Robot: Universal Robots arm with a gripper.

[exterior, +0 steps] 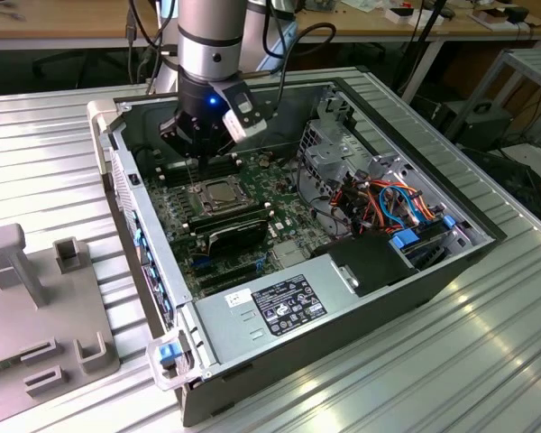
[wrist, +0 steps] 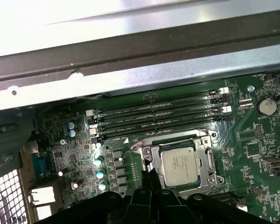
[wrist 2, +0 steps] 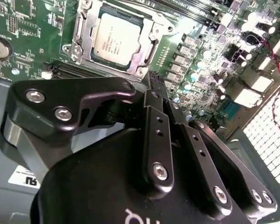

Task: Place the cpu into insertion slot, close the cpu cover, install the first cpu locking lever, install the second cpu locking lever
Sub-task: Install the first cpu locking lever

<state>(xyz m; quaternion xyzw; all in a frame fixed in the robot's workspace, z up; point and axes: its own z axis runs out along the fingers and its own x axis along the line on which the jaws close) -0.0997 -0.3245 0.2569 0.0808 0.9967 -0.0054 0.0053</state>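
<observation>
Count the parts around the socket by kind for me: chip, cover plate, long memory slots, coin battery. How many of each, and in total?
cpu: 1
cpu cover: 1
memory slots: more than 4
coin battery: 1
Total: more than 7

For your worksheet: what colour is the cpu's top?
The cpu top is silvery-grey, clearest in the second wrist view.
</observation>
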